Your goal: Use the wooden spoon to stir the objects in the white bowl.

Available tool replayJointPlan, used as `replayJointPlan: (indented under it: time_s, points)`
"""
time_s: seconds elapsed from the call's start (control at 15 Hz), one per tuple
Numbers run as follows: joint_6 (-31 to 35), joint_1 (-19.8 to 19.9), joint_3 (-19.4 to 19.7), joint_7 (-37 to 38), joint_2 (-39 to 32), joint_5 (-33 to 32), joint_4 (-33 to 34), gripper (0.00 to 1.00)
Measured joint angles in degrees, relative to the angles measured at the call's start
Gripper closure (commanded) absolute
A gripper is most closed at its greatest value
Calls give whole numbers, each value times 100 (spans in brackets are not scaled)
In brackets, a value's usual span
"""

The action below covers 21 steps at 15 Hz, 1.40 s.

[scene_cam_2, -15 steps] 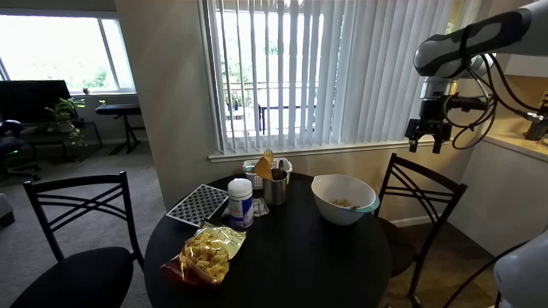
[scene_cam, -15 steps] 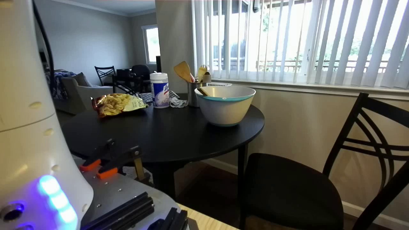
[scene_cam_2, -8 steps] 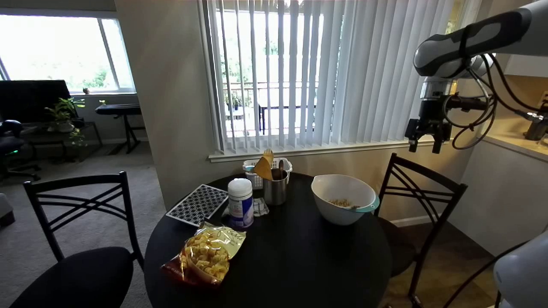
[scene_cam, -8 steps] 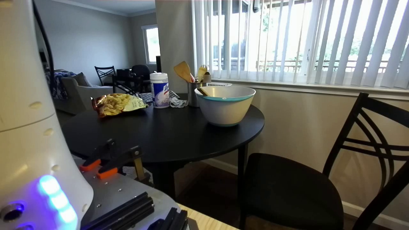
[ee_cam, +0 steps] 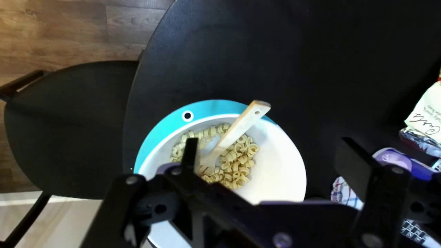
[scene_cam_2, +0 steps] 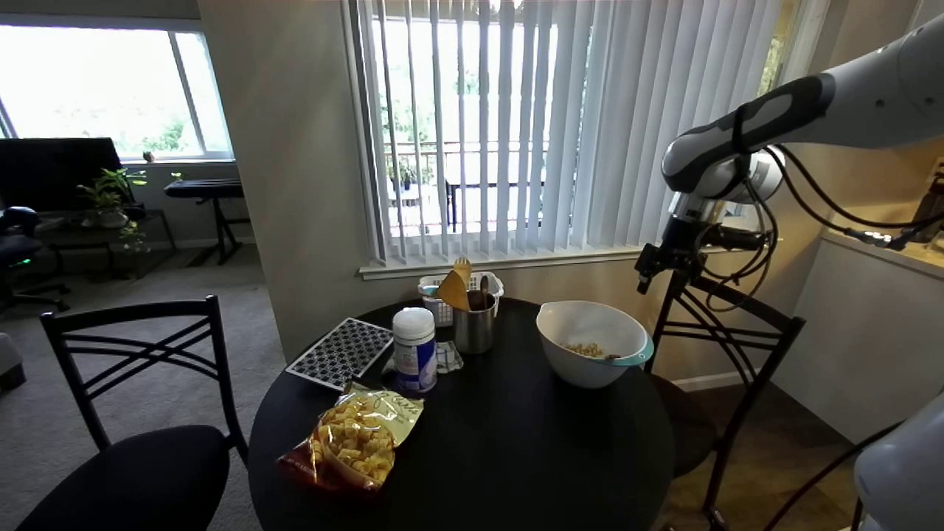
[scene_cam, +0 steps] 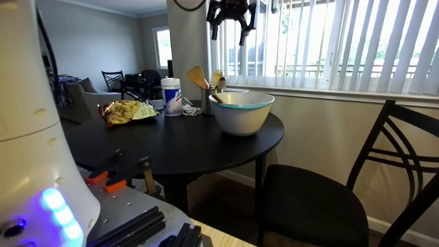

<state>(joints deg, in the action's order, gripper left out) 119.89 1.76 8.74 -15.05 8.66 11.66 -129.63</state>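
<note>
The white bowl [scene_cam: 241, 118] stands on the dark table; it also shows in an exterior view [scene_cam_2: 582, 375] and the wrist view [ee_cam: 279, 165]. Curly pasta [ee_cam: 237, 162] lies in its bottom. The wooden spoon [ee_cam: 241, 125] leans in the bowl, its slotted head among the pasta and its handle end past the teal rim. A finger partly hides the head. In an exterior view only the handle end of the spoon [scene_cam: 217, 98] shows. My gripper [scene_cam: 228, 36] hangs well above the bowl, open and empty. In the wrist view the gripper [ee_cam: 270, 151] has its jaws wide apart.
A steel holder [scene_cam_2: 473, 330] with wooden utensils stands beside the bowl, near a white basket [scene_cam_2: 490, 284]. A wipes canister [scene_cam_2: 414, 354] and a snack bag [scene_cam_2: 361, 435] lie farther along the table. A chair [scene_cam: 308, 202] stands at the table's edge.
My gripper has come down into an exterior view from above. In the other exterior view it has moved left and lower, closer to the bowl, and tilted. The bowl and spoon have not moved.
</note>
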Motion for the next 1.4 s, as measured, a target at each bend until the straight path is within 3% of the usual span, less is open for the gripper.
replayJointPlan:
  time_s: [0.4, 0.93, 1.4]
  points:
    - [1602, -165, -258, -397, -294, 534, -666, 0]
    - [3242, -373, -399, -2498, -464, 1130, -1510, 0]
    - [3567, -637, -662, -3975, -476, 995, -1906, 0]
